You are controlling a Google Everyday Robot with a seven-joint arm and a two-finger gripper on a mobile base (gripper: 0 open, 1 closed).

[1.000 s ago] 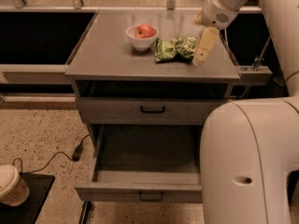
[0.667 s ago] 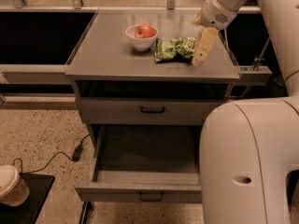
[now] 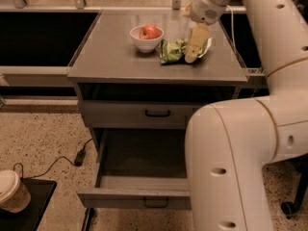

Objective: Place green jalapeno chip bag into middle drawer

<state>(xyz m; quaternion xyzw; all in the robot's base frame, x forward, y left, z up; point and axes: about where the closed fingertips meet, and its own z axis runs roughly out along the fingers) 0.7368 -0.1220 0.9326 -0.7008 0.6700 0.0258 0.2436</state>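
Pincer (image 3: pixel 191 57) hangs tip-down at the far right of the cabinet top (image 3: pixel 110 61), its tip above the bag (image 3: pixel 169 52); it shows as one pale shape, so I cannot tell whether it is open or closed. The arm (image 3: pixel 269 28) comes in from the upper right and bends down to it. The bag lies crumpled on the top, green foil showing on both sides of the pincer, more of it to the left. Just left of the bag stands a white bowl (image 3: pixel 146 43) with a red apple (image 3: pixel 151 31) in it; bowl and bag are close, and I cannot tell if they touch. Below the top is a dark open gap, then a shut drawer front (image 3: pixel 120 113) with a black handle. Under that the middle drawer (image 3: pixel 120 198) is pulled out toward the near side, its grey tray bare where it shows; its right part is hidden behind the robot's white body (image 3: pixel 231 167), which fills the near right. On the speckled floor to the left a black cable (image 3: pixel 53 166) runs to a small black block (image 3: pixel 80 157) beside the cabinet. At the near left corner a paper cup (image 3: pixel 12 191) with a pale lid stands on a black mat (image 3: pixel 33 211).
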